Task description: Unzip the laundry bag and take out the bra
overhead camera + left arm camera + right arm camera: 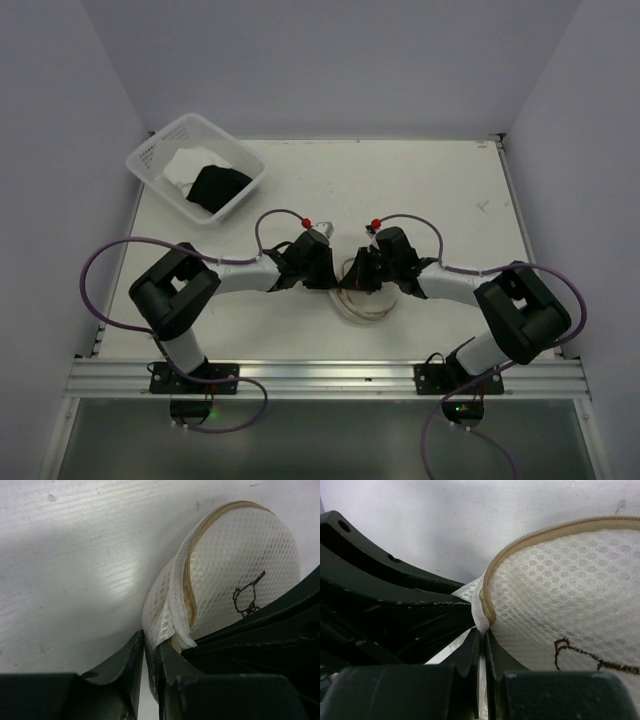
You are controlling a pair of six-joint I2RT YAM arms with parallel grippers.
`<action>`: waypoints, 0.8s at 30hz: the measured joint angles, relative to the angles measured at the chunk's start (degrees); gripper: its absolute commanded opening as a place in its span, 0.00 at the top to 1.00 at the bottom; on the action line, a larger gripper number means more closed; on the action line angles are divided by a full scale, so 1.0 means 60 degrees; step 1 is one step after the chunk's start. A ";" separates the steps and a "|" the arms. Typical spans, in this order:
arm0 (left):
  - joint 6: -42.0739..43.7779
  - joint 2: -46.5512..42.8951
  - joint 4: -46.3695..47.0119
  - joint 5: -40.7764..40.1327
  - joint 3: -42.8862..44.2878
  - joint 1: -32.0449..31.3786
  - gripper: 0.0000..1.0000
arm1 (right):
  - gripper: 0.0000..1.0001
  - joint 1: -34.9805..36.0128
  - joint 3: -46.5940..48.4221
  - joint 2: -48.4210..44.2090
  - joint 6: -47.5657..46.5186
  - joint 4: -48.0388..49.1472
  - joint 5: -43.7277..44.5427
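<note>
The laundry bag (366, 312), a round cream mesh pouch, lies on the table between both grippers. Its flat face (240, 555) carries a black pictogram (247, 597), and the tan zip (535, 537) runs round the rim, closed where it shows. My right gripper (482, 636) is shut on a fold of mesh at the rim beside the zip. My left gripper (150, 642) has its jaws slightly parted, with a fold of the bag's side mesh lying loose in the gap. In the top view the left gripper (330, 285) and right gripper (358, 280) almost touch. The bra is hidden.
A white plastic basket (150, 160) stands at the back left, holding a white cloth (185, 165) and a black cloth (218, 185). White walls close the table on three sides. Purple cables loop from both arms.
</note>
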 measured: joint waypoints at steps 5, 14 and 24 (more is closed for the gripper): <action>-0.0215 -0.0419 0.0514 0.0000 -0.0648 0.0164 0.65 | 0.92 0.0000 -0.0353 0.0754 0.0208 0.1355 -0.0699; -0.0291 -0.2397 0.0171 -0.0291 -0.1963 0.0987 0.16 | 0.92 0.0000 -0.0397 0.1253 0.0222 0.1982 -0.1013; 0.0182 -0.5861 -0.1741 -0.1803 -0.1829 0.1348 0.00 | 0.14 0.0025 0.0401 -0.0586 -0.0535 -0.0270 -0.0528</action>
